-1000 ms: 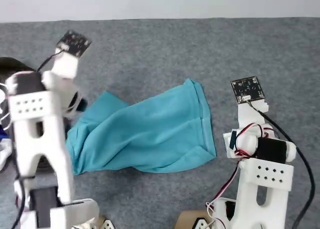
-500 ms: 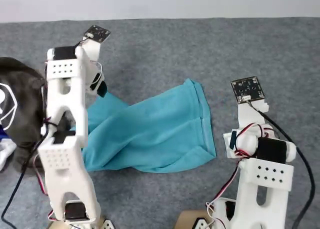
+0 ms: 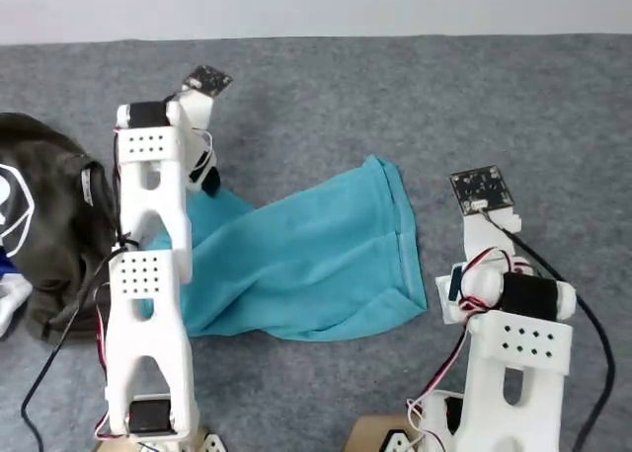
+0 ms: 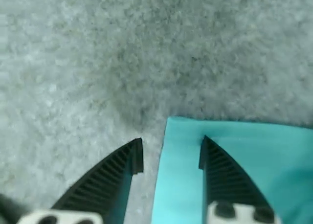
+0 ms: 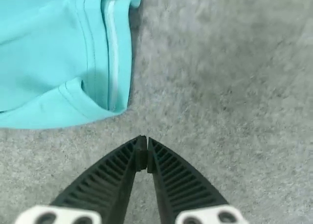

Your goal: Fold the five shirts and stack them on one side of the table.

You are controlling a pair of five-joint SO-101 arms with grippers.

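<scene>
A dark shirt heap (image 3: 49, 215) lies at the left edge of the grey table (image 3: 326, 87). The left gripper (image 4: 171, 145) is half open, with 1 finger over bare table and 1 over a corner of the teal shirt (image 3: 296, 260), which lies mid-table. The right gripper (image 5: 145, 142) is clenched on nothing, just beside the shirt's hem.

teal shirt (image 3: 296, 264) spread rumpled, centre; dark shirt (image 3: 47, 215) bunched far left.

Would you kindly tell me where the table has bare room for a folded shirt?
Bare table runs along the far edge beyond the teal shirt, and right of it past the right arm. The left side is crowded: the dark shirt pile and the left arm.
</scene>
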